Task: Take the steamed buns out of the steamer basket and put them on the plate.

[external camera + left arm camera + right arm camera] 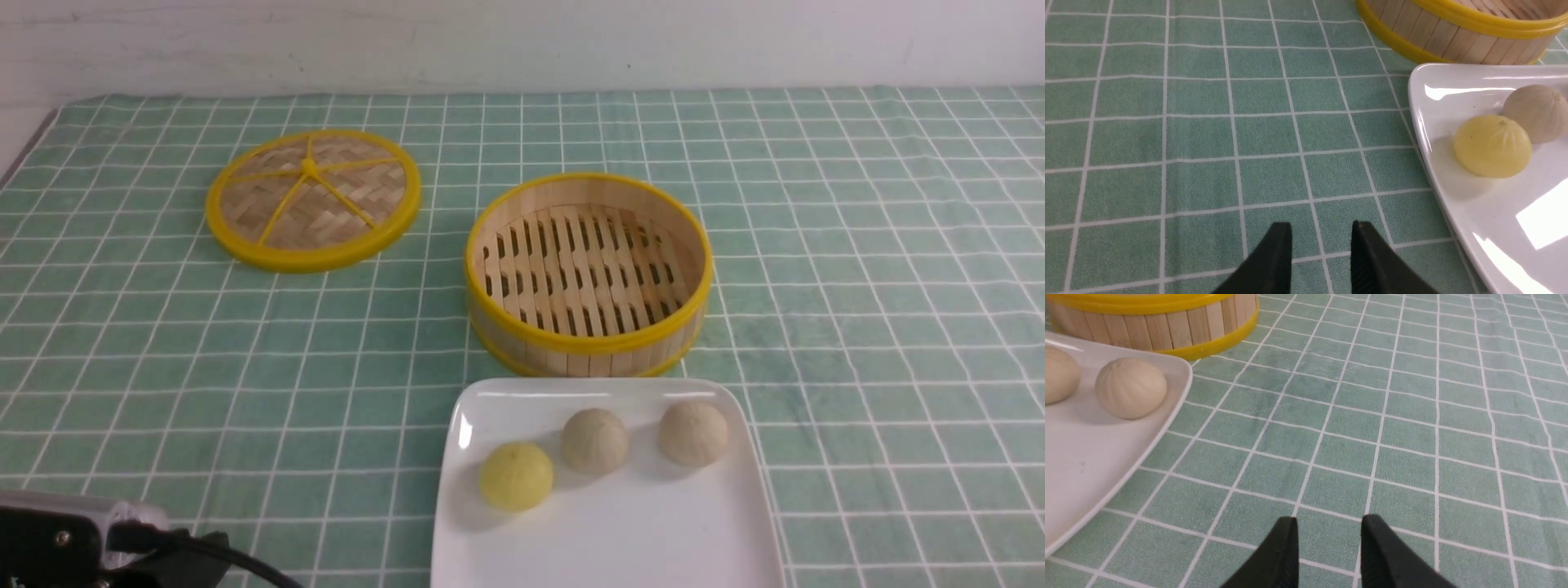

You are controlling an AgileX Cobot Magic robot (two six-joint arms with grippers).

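On the white plate [735, 523]: three steamed buns [594, 441], likely soft, light, dentable; grip gently across the dome. Steamer basket [588, 347] empty. Both jaws spread, holding nothing.

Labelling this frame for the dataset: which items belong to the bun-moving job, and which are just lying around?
Job items:
pale yellow round bun
two beige round buns
round bamboo steamer basket with yellow rims
glossy white squarish plate

Just lying about:
flat woven yellow-rimmed lid
green checked tablecloth
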